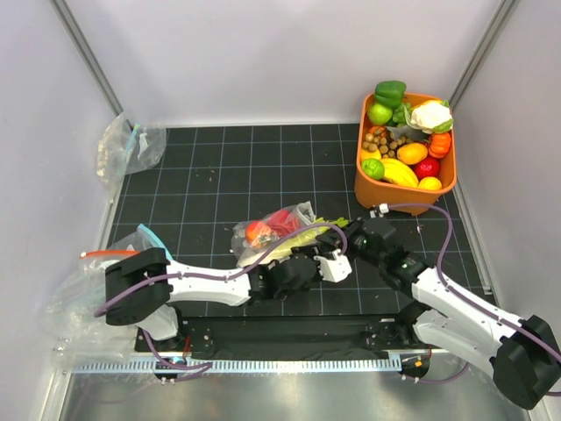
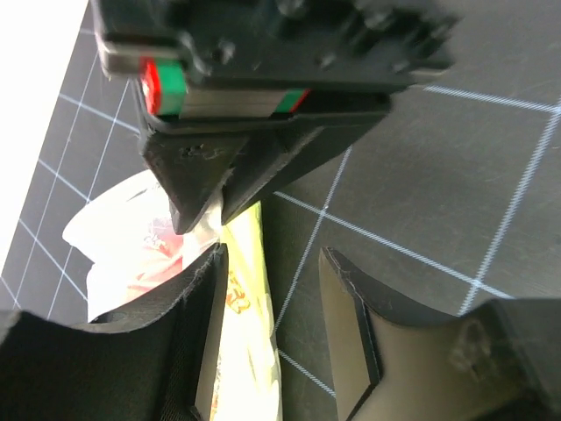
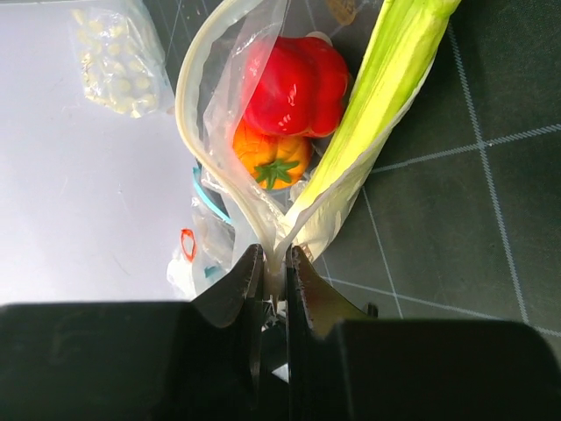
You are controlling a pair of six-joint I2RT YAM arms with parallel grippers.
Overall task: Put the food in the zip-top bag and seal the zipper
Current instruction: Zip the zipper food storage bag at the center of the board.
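Note:
The clear zip-top bag (image 1: pixel 276 230) lies mid-table with its mouth facing right. Inside it are a glossy red pepper (image 3: pixel 298 83) and a red-orange tomato (image 3: pixel 272 158). The pale-green celery stalk (image 3: pixel 386 96) lies along the bag's near side. My right gripper (image 3: pixel 276 267) is shut on the pale zipper strip (image 3: pixel 197 132) at one end of the mouth, which gapes open beyond it. My left gripper (image 2: pixel 272 333) is open just behind the right gripper (image 2: pixel 210 210), with the bag edge and celery (image 2: pixel 250 298) against its left finger (image 2: pixel 206 342). In the top view the two grippers (image 1: pixel 307 261) (image 1: pixel 323 250) meet at the bag's near right corner.
An orange bin (image 1: pixel 364 189) of toy produce stands at the back right. Another clear bag (image 1: pixel 130 145) lies at the back left. More bags, one with a red-orange strip (image 1: pixel 105 256), lie by the left arm's base. A bag of pale pieces (image 3: pixel 118 57) lies on the grey surface.

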